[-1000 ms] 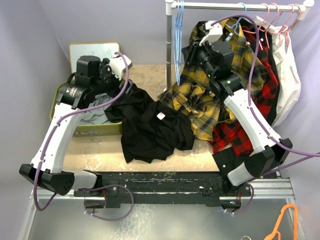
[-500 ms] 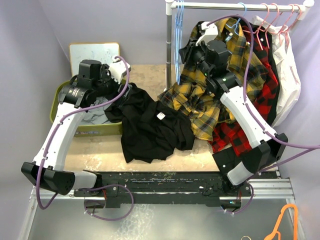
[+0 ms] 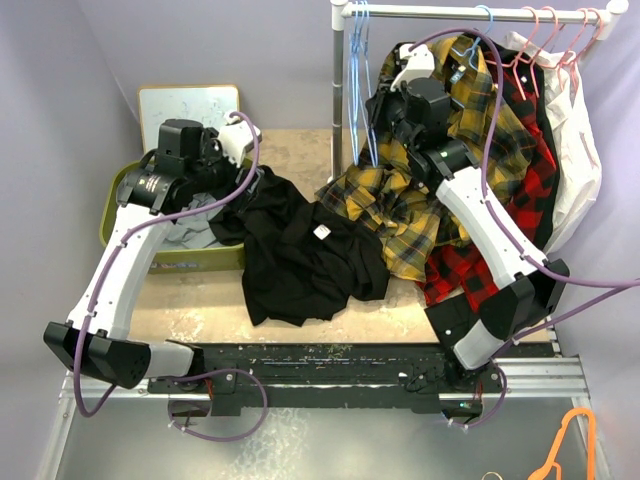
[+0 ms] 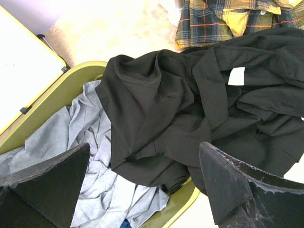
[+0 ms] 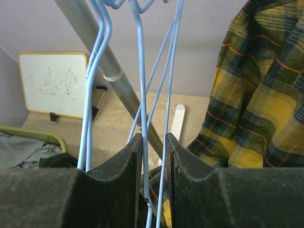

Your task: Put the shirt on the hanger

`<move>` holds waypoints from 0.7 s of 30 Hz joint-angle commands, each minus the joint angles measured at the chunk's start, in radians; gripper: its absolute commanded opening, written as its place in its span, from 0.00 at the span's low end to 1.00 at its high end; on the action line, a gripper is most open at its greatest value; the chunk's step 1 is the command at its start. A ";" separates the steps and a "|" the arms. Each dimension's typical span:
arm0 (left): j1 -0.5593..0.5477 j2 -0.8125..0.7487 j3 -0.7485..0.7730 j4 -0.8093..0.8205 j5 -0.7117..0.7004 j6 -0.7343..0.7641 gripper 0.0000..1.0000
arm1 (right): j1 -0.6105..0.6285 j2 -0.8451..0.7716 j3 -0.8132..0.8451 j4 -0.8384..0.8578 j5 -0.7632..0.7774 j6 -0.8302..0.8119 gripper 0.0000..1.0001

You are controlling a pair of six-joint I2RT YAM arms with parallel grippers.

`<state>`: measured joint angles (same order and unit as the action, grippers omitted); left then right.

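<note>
Half burying the tan bench (image 3: 300,152) under clothing. Standing at its far right edge as a metal clothes rail (image 3: 337,100) and carrying a yellow-and-black plaid shirt (image 3: 400,205), a red plaid garment (image 3: 545,150), a white garment (image 3: 578,150) and pink hangers (image 3: 545,30).

Lying crumpled at mid-bench as the black shirt (image 3: 300,255), showing a white neck label, touching the plaid shirt's hem on the right and draping its left part over the rim of the olive-green bin (image 3: 105,215), onto the grey garment (image 4: 90,123) inside.

Leaning on the far wall behind the bin as a small whiteboard (image 3: 188,100).

Hanging from the rail's left end, just beside the upright post, as the light-blue hanger (image 5: 142,95), among other thin blue hangers.

Reaching up there with the right gripper (image 5: 153,137), pressing its fingers nearly together and pinching two of that hanger's wires, one against each inner face.

Hovering with the left gripper (image 4: 145,147) above the black fabric at the bin's rim, spreading its fingers wide and gripping nothing.
</note>
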<state>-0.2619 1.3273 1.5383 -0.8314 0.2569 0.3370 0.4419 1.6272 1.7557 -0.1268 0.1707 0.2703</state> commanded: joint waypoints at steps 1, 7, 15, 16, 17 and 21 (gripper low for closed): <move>0.006 0.005 -0.010 0.041 0.004 0.018 0.99 | -0.001 -0.031 0.045 -0.028 0.064 -0.032 0.29; 0.006 0.007 -0.015 0.044 0.004 0.019 0.99 | 0.000 -0.041 0.036 -0.055 0.064 -0.037 0.31; 0.006 0.000 -0.026 0.048 -0.002 0.020 0.99 | 0.000 -0.053 0.031 -0.065 0.061 -0.051 0.33; 0.006 -0.001 -0.026 0.048 -0.002 0.022 0.99 | 0.000 -0.053 0.031 -0.065 0.061 -0.054 0.32; 0.006 -0.003 -0.027 0.047 -0.002 0.021 0.99 | 0.000 -0.052 0.031 -0.065 0.060 -0.056 0.30; 0.006 -0.008 -0.031 0.048 -0.004 0.023 0.99 | -0.001 -0.048 0.038 -0.064 0.056 -0.057 0.09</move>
<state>-0.2619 1.3380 1.5105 -0.8242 0.2539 0.3386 0.4419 1.6215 1.7580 -0.2070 0.2188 0.2287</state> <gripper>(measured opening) 0.992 0.187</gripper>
